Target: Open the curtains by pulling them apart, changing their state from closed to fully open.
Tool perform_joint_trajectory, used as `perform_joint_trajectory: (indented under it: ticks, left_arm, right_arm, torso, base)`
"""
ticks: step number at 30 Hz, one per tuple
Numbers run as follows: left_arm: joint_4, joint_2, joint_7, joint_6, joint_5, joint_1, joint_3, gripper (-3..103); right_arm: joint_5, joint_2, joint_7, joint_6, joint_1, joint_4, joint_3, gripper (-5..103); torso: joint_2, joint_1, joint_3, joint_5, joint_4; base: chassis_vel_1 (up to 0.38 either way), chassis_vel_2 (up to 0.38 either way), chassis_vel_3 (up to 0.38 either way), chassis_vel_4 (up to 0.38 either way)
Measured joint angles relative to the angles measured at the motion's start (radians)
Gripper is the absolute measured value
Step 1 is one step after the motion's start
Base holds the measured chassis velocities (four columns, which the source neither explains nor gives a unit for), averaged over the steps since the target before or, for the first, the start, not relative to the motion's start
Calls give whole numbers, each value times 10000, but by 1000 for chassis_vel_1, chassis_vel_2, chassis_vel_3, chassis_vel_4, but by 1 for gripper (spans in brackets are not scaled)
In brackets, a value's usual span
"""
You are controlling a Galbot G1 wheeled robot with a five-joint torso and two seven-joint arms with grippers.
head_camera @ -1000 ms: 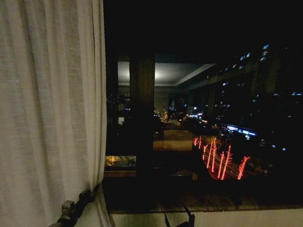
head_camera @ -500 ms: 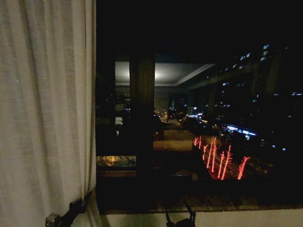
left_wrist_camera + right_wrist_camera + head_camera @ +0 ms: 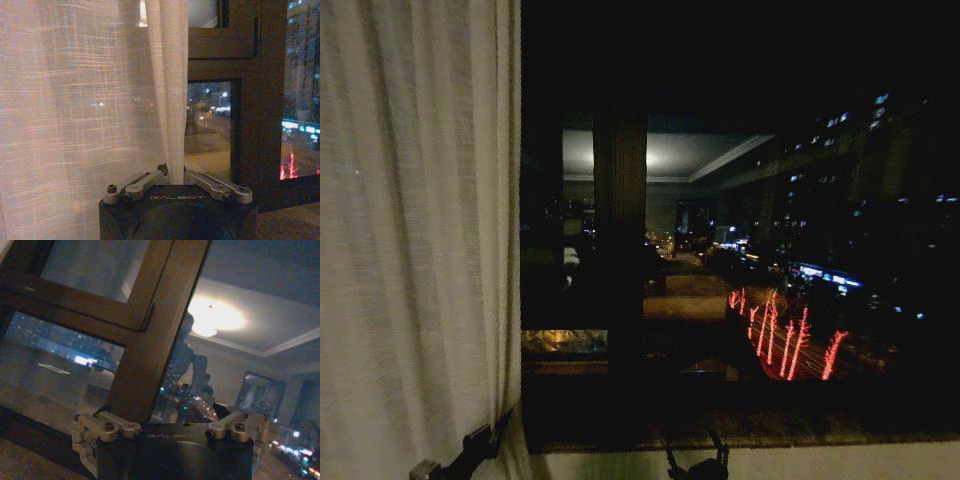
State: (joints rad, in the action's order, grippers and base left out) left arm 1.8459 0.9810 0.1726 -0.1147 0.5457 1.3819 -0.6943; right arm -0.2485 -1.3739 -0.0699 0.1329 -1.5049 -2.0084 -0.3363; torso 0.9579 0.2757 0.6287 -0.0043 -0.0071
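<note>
Sheer cream curtain (image 3: 415,230) hung left of the window frame (image 3: 260,100); my left gripper (image 3: 176,176) pinched its soft, light hem fold. Right gripper (image 3: 170,426) stayed spread below the sill.

curtains (image 3: 420,240) edge drawn further left, left gripper (image 3: 490,437) lower and leftward

Sheer curtain panel pulled over to the left

The curtains (image 3: 415,250) are see-through cream-white fabric with loads of vertical pleats, hanging bunched at the left edge of the head view, the dark glass beside them uncovered. In the left wrist view one narrow fold (image 3: 169,90) hangs straight down, gathered tight at its lower end.
</note>
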Motion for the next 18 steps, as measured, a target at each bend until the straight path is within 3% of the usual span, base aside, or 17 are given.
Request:
perform_joint_trajectory:
  ticks: [8,18]
  left_arm:
    - [127,155,-14,2,-50,214,-179,0]
    - [330,334,-10,42,-122,413,-356,0]
  right_arm:
    - [-366,0,18,117,-1,67,116,100]
    - [-505,0,36,170,-113,-5,489,100]
  torso:
    - [0,0,0,0,0]
    - [0,3,1,-1,1]
  base:
    - [89,105,-79,-112]
    - [229,235,-245,-247]
